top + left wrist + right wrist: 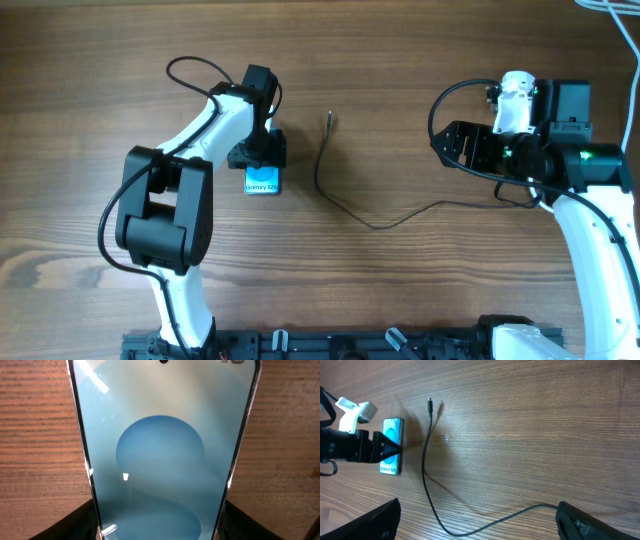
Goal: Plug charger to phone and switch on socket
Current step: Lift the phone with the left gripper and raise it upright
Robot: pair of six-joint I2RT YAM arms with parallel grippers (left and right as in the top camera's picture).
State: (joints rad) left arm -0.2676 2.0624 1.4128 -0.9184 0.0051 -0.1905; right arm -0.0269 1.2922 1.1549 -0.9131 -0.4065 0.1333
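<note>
Phone (pixel 160 460) fills the left wrist view, screen up, flat on the wood table (pixel 35 435). Left gripper (pixel 262 152) sits directly over it, one dark finger (pixel 75 522) outside each long edge, so the jaws straddle the phone's width. Fingers look hard up against the edges, but the contact line is cropped at the frame bottom. Can't tell if they're squeezing or just bracketing. From overhead only the phone's near end pokes out past the gripper, cyan with small dark text on it. The rest is hidden under the wrist.

Charger (pixel 330 190): thin black cable lying loose on the table, to the right of the left gripper and clear of the phone. Plug tip (pixel 329 116) is at the far end, roughly level with the left gripper's wrist, pointing away from the arm bases. From the tip the cable runs back toward the bases, bends, then heads right and goes under the right arm (pixel 600 230).

Right gripper (pixel 479 505): fingers spread wide, with only table and a stretch of the cable between them. The cable passes close by the finger at the frame's right. The gripper hangs above the table facing the phone and plug tip, both well ahead of it. Thicker white cable (pixel 620 25) sits at the far corner beyond the right arm.
</note>
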